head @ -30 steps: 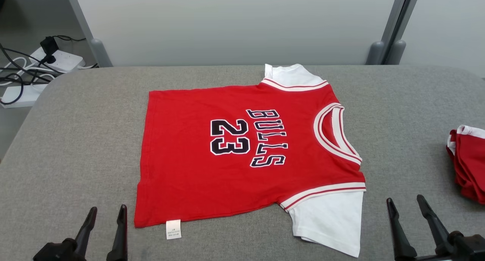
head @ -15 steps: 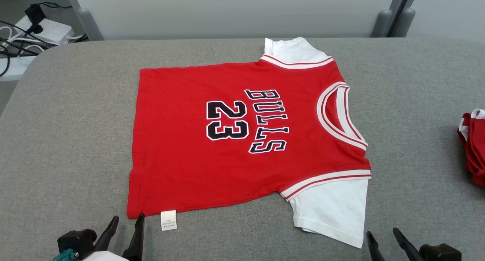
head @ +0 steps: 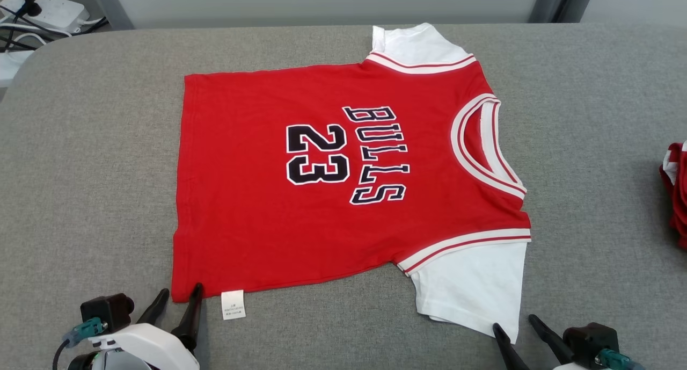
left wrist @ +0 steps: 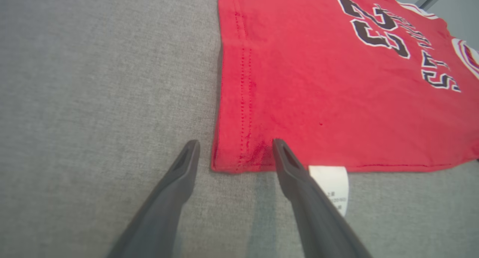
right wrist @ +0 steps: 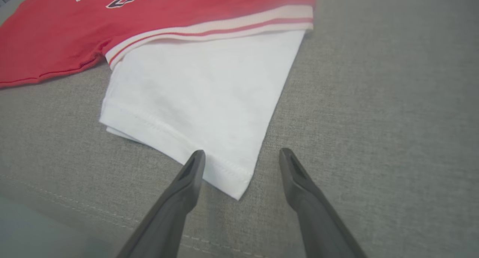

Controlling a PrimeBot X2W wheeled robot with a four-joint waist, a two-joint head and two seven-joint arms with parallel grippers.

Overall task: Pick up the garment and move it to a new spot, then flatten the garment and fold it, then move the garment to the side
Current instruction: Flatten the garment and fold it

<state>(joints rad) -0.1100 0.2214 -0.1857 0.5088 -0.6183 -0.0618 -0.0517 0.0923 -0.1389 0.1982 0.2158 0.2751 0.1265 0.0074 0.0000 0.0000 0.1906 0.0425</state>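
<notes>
Garment [head: 322, 198] first: a red jersey with "BULLS 23" printed on it, spread flat in the middle of the grey bench [head: 80, 171], hem toward my left and collar toward my right. My left gripper [head: 181, 289] hovers low at the near hem corner with its fingers spread. One finger is over bare bench just outside the corner and the other is at the hem's edge, right beside the white care label [head: 233, 304]. Further right, the near white sleeve [head: 472, 289] lies flat. My right gripper [head: 514, 321] is spread too, straddling the sleeve's outer corner and clamping nothing. At the far right edge sits a heap of red cloth [head: 677, 193], well apart.
</notes>
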